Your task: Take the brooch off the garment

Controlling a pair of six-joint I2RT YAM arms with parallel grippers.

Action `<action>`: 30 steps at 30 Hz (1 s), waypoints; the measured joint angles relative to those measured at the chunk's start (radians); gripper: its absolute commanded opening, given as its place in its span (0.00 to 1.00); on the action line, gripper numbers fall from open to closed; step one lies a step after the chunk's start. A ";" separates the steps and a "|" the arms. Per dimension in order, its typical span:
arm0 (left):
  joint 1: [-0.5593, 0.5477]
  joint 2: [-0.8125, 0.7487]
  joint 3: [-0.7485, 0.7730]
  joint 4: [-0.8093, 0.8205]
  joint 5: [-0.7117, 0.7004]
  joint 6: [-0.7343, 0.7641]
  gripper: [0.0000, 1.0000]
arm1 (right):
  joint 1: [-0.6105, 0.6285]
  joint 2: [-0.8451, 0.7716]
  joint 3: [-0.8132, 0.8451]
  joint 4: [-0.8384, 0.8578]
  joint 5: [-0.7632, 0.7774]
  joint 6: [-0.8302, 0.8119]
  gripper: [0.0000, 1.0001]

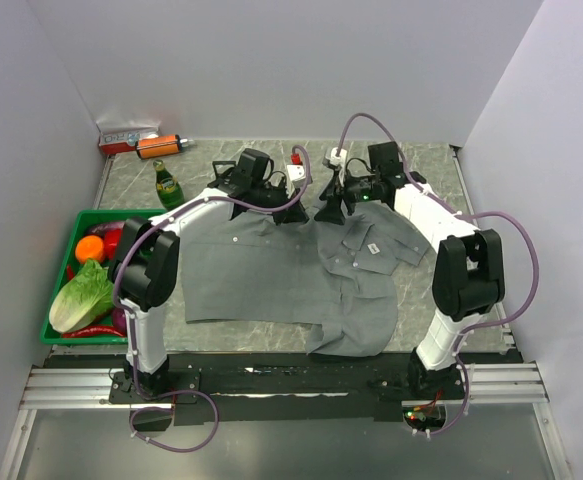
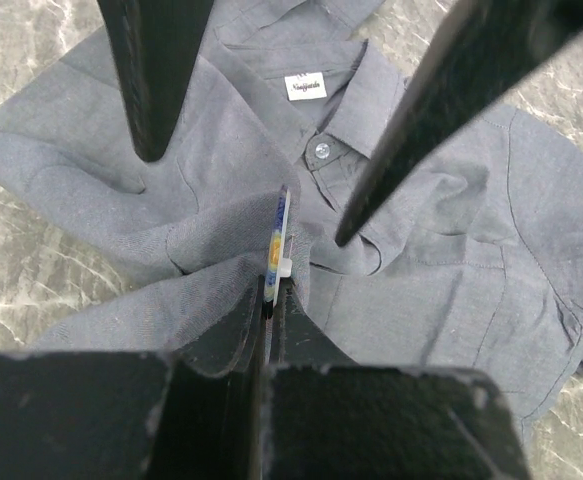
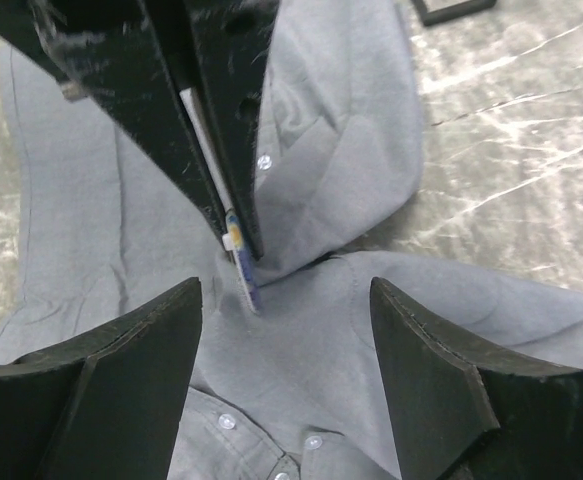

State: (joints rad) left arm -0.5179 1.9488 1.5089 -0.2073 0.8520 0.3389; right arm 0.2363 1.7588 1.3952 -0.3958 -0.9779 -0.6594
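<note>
left claw [image 2: 269, 302] pinches the brooch [image 2: 280, 228] edge-on, tenting the grey shirt [image 2: 451, 280] — right claw [image 3: 286, 288] hangs spread open close by.

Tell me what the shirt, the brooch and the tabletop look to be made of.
Shirt: woven cloth, likely cotton or a blend; matte grey, fine weave, soft folds, stitched seams.
Brooch: seen edge-on, a thin stiff disc with blue and yellow colour on it; metal or plastic, cannot tell.
Tabletop: grey marble look, pale veins, slight sheen; stone or printed laminate, unclear.
</note>
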 measured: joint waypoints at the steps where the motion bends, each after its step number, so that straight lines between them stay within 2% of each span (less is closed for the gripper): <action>1: 0.000 0.001 0.001 0.000 0.000 0.000 0.01 | 0.002 0.004 0.001 -0.010 -0.001 -0.009 0.75; 9: 0.000 0.010 0.003 0.000 0.001 0.000 0.01 | 0.006 0.019 0.017 -0.048 -0.002 -0.037 0.66; 20: 0.000 0.011 0.005 0.000 0.000 0.000 0.01 | 0.017 0.079 0.071 -0.056 0.002 -0.033 0.60; 26: 0.002 0.012 0.010 0.000 0.000 0.000 0.01 | 0.026 0.080 0.079 -0.064 0.006 -0.030 0.54; 30: 0.003 0.013 0.014 0.000 -0.003 0.000 0.01 | 0.028 0.089 0.092 -0.074 0.005 -0.016 0.45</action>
State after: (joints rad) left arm -0.5148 1.9617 1.5230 -0.2070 0.8494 0.3393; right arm 0.2642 1.8473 1.4868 -0.4698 -0.9726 -0.6758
